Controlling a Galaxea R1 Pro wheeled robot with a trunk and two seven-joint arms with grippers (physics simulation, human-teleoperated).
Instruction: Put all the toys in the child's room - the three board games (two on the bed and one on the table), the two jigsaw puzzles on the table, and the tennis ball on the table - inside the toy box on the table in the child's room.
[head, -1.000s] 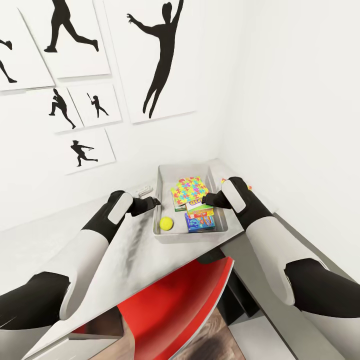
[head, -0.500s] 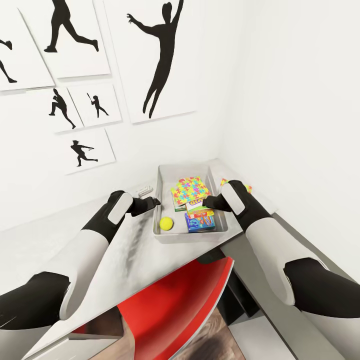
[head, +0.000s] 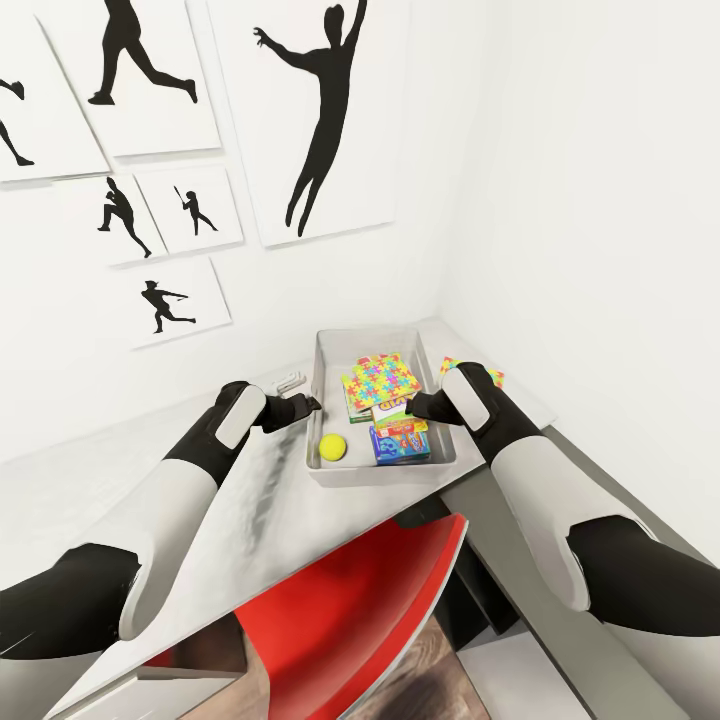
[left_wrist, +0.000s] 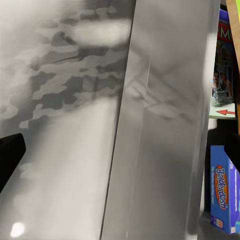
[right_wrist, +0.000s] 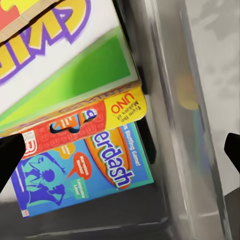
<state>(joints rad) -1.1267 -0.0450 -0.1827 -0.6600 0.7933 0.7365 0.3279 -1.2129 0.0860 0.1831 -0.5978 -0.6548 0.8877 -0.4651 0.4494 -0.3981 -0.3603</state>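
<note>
- Your right gripper (head: 412, 405) hangs over the toy box (head: 330, 345), above the stacked games; in the right wrist view its two dark fingertips (right_wrist: 10, 155) sit at opposite edges with the boxes between, so the jaws stand spread apart, gripping nothing.
- Your left gripper (head: 308, 404) sits just outside the box's near-left wall, low over the table (head: 200, 520). Two dark fingertips show at opposite edges in the left wrist view; those jaws are apart.
- Count in the box: one tennis ball (head: 333, 446), yellow, in the near-left corner; one jigsaw puzzle (head: 380, 378) with a many-coloured lid on top of the pile; at least three game boxes under and in front of it, a blue Balderdash box (right_wrist: 95, 175), an orange-and-yellow Uno-maker box (right_wrist: 80, 122), and a green-edged box (right_wrist: 75, 65) above those.
- One more bright puzzle box (head: 488, 374) lies on the table outside the toy box, beyond your right wrist, mostly hidden by the arm.
- One small white object (head: 289, 380) rests on the table near the wall, left of the box; too small to name.
- Surface: glossy grey tabletop set in a white corner. One red chair (head: 350, 610) is tucked under the near edge.
- Room: six white posters (head: 310, 120) with black athlete silhouettes on the left wall.
</note>
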